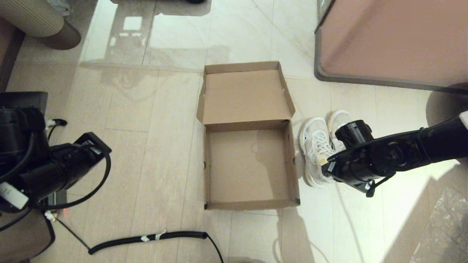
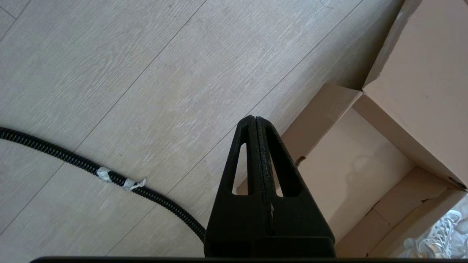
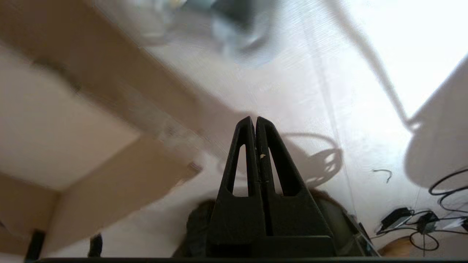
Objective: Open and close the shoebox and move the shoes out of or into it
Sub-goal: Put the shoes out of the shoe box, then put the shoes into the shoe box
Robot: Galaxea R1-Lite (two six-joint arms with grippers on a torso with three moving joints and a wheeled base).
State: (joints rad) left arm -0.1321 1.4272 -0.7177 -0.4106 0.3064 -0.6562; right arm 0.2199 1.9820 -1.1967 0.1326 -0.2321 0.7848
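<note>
The brown shoebox lies open on the floor in the middle of the head view, empty, its lid folded back flat. The white shoes stand side by side on the floor just right of the box. My right arm hangs over the shoes and hides part of them. Its gripper is shut with nothing in it, above the shoes beside the box. My left gripper is shut and empty, parked left of the box; the shoes peek in beyond it.
A large pinkish-brown block with a dark rim stands at the back right. A black corrugated cable lies on the floor in front of the box. Clear plastic wrap lies at the front right, a ribbed grey cushion at the back left.
</note>
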